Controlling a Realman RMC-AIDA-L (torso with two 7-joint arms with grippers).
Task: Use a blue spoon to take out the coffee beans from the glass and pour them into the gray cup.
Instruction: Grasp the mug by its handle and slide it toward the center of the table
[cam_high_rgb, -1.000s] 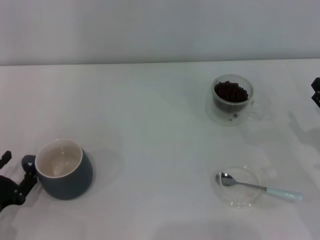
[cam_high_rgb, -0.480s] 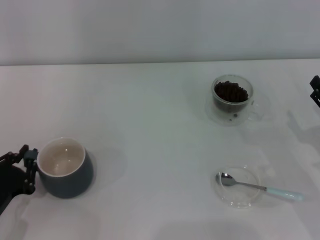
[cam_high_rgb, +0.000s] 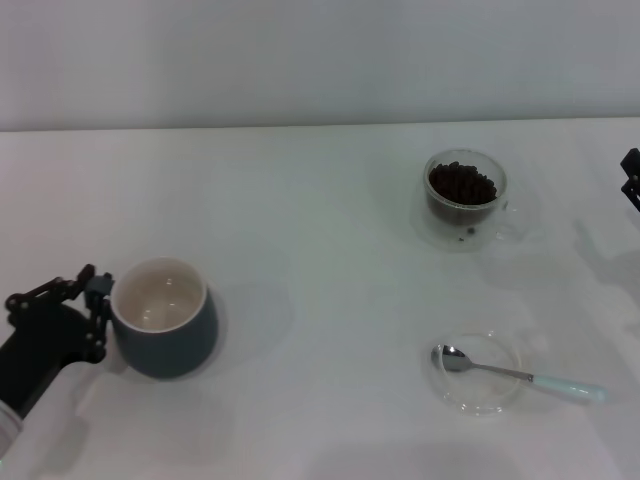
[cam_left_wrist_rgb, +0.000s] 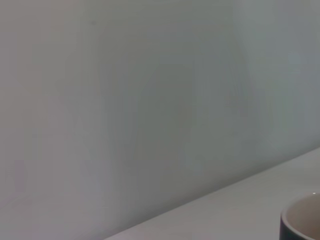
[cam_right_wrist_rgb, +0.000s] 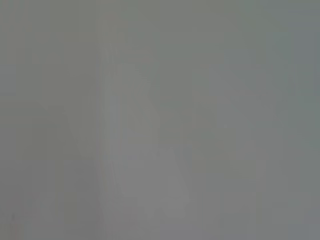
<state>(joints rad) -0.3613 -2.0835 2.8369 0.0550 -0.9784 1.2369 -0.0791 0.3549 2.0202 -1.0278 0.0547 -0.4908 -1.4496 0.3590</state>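
The gray cup (cam_high_rgb: 168, 325), dark blue-gray with a cream inside, stands at the table's left front. My left gripper (cam_high_rgb: 97, 303) is at the cup's left side, shut on its handle, which it hides. In the left wrist view only the gray cup's rim (cam_left_wrist_rgb: 302, 220) shows at a corner. The glass (cam_high_rgb: 466, 205) holds a heap of coffee beans (cam_high_rgb: 461, 183) at the back right. Near the front right, the blue spoon (cam_high_rgb: 520, 377) lies with its bowl in a clear saucer (cam_high_rgb: 470, 405). Only a dark tip of my right gripper (cam_high_rgb: 632, 178) shows, at the right edge.
The white table (cam_high_rgb: 320, 250) stretches between the cup and the glass, and a pale wall (cam_high_rgb: 320, 60) stands behind it. The right wrist view shows only a blank gray surface.
My left gripper has closed in on the cup's handle and moved the gray cup to the right and slightly farther back. The right arm, the glass and the spoon have stayed still.
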